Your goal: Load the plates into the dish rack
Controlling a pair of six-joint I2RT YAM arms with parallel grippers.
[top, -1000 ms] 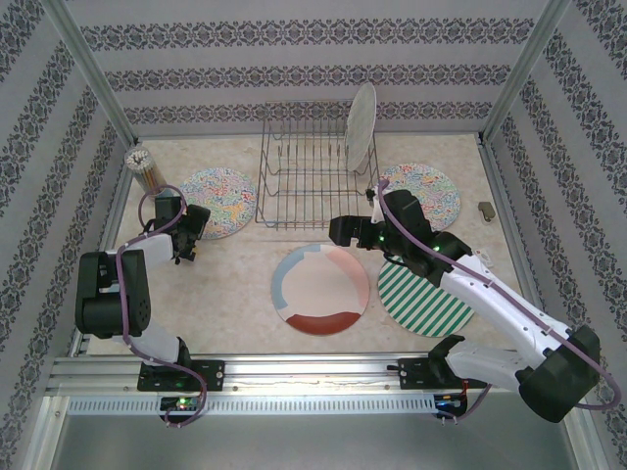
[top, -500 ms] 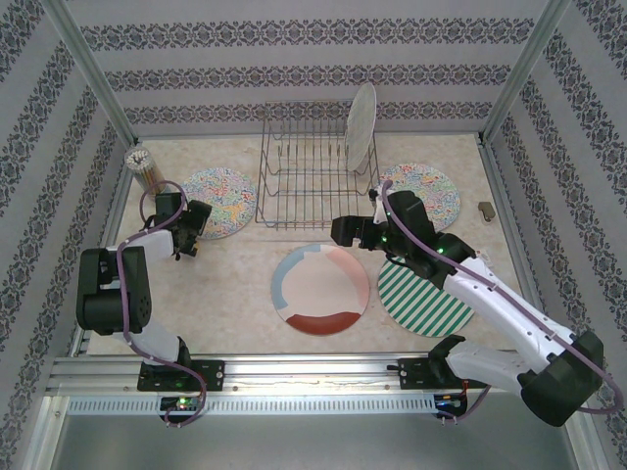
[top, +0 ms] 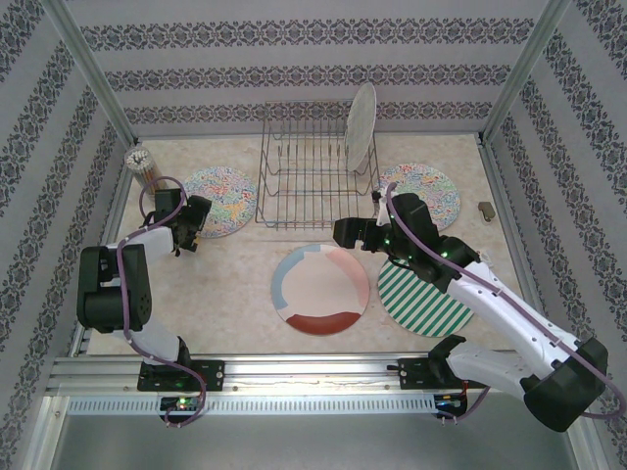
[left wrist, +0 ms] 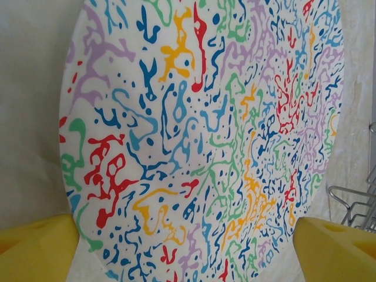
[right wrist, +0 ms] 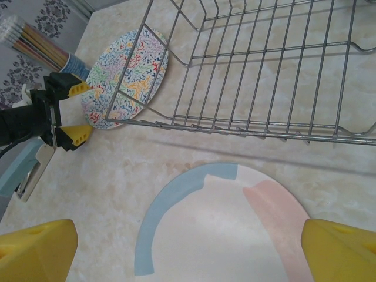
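- Dish rack point(top: 309, 186), far centre, holds one pale plate point(top: 361, 127) upright at its right end.
- Left floral plate point(top: 223, 201) and right floral plate point(top: 428, 191) flank it, flat.
- Cream plate point(top: 320, 290) and striped plate point(top: 423, 304) lie flat nearer me.

The right arm point(top: 470, 289) covers part of the striped plate point(top: 409, 299) from above. A small dark object point(top: 485, 209) at the tabletop's point(top: 225, 294) right edge is too tiny to name. The left wrist view crops the floral plate point(left wrist: 200, 135).

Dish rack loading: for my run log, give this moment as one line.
dish rack: pale plate upright | left gripper: open, at floral plate | right gripper: open, near cream plate
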